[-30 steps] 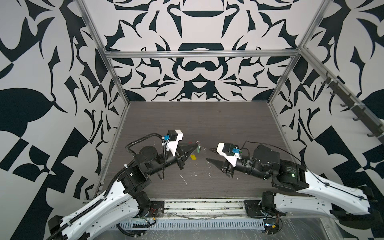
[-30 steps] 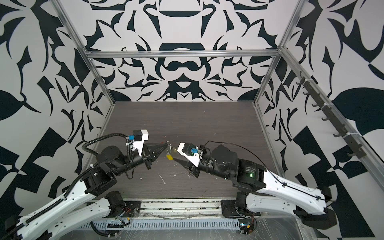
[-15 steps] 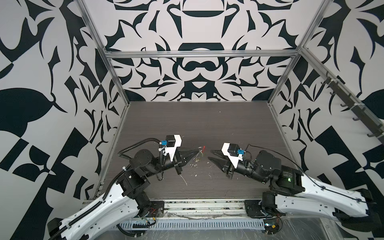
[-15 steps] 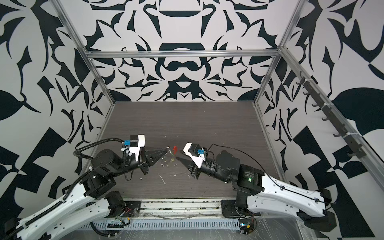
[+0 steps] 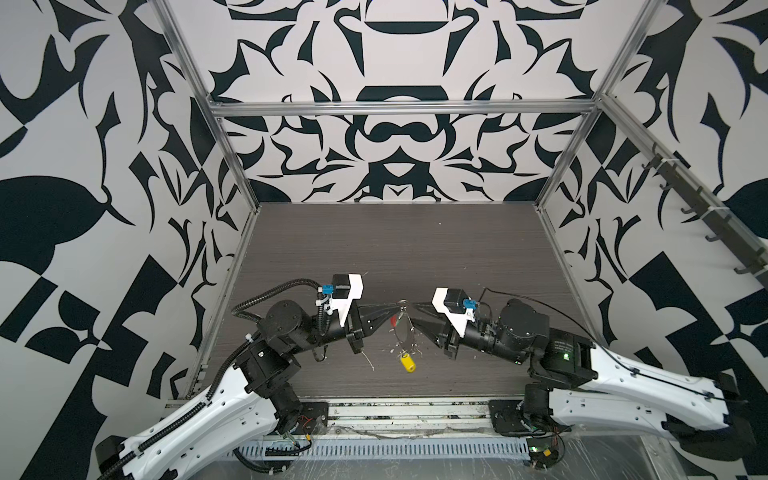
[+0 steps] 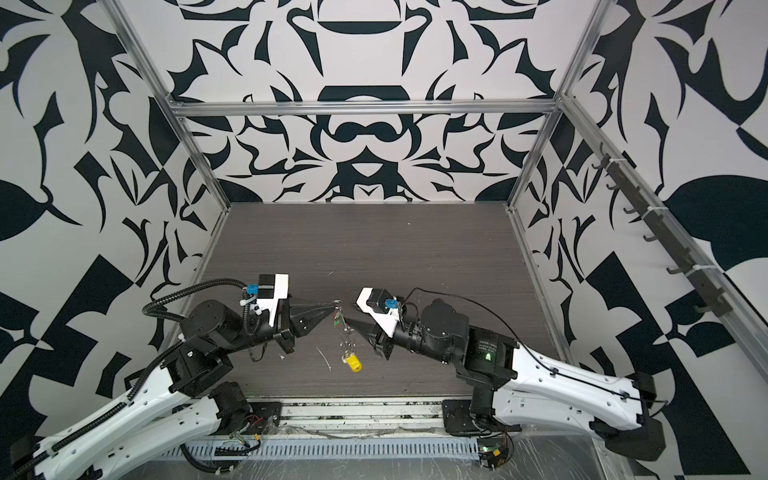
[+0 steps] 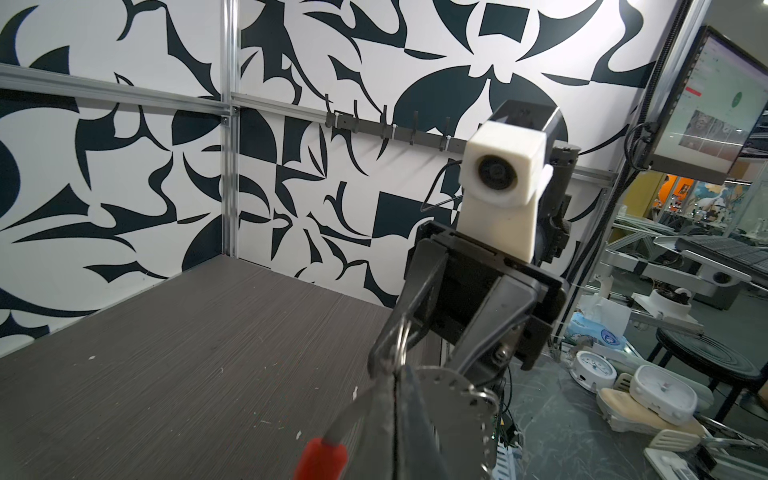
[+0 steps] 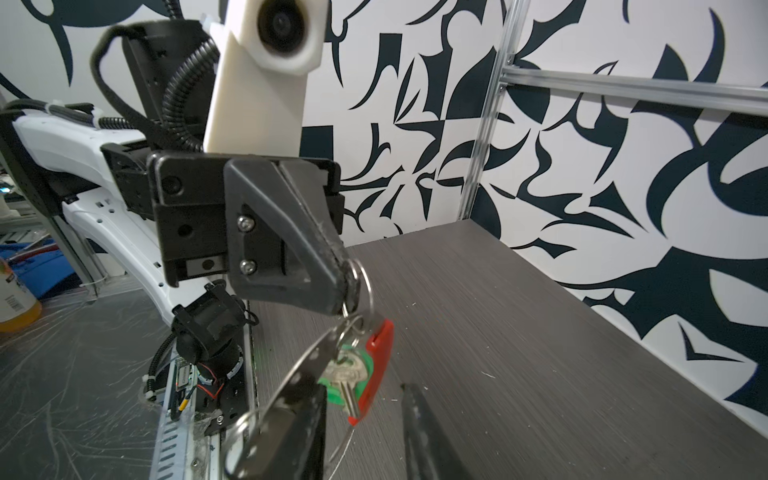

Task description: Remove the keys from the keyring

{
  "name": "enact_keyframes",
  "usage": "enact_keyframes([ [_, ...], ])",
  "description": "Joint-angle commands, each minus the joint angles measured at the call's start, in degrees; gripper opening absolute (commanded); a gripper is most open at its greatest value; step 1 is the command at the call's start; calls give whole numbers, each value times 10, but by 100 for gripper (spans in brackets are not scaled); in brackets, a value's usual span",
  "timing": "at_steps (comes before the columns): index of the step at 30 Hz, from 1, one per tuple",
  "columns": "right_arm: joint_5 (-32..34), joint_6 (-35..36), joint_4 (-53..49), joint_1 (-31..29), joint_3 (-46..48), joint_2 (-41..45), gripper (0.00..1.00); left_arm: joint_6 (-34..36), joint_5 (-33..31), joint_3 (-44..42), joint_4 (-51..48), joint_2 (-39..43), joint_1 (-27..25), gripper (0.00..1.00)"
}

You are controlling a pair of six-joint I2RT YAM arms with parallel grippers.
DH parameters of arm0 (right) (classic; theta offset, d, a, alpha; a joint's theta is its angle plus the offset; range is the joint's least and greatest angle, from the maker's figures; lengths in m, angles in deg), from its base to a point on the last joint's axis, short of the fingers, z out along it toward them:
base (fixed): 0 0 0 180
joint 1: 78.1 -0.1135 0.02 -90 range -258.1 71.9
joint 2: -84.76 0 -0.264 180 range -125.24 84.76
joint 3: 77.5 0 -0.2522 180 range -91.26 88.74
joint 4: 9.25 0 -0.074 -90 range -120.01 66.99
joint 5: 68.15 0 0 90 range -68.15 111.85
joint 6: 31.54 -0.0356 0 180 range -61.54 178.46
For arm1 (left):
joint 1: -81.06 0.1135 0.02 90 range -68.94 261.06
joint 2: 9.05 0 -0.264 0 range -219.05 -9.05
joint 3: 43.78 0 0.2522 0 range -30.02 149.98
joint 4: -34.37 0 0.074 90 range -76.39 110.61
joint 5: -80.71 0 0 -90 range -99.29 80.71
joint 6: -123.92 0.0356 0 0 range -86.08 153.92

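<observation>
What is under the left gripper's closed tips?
The keyring hangs there, carrying the green-tagged key; the yellow-tagged key sits lowest. Its link to the keyring is too small to tell.

Black-and-white patterned walls [image 5: 395, 145] on aluminium framing [image 5: 399, 109]; dark woodgrain tabletop [image 5: 395, 249].

Cut by left wrist view's edge: keyring [image 7: 345, 417] red section | cut by right wrist view's edge: right pincer [image 8: 360, 390] fingers [image 8: 428, 436] | too small in both top views: green-tagged key [image 6: 337, 320]
</observation>
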Motion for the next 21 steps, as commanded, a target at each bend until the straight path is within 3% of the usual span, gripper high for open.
enact_keyframes([
  [1, -23, -4, 24, 0, -19, 2, 37, -4, 14, -5, 33, 11, -1, 0],
  [9, -27, -3, 27, 0, -31, -20, 40, -11, 23, -6, 42, 4, -1, 0],
  [21, -18, 4, 38, 0, -41, -33, 33, -13, 27, -6, 43, -1, -1, 0],
])
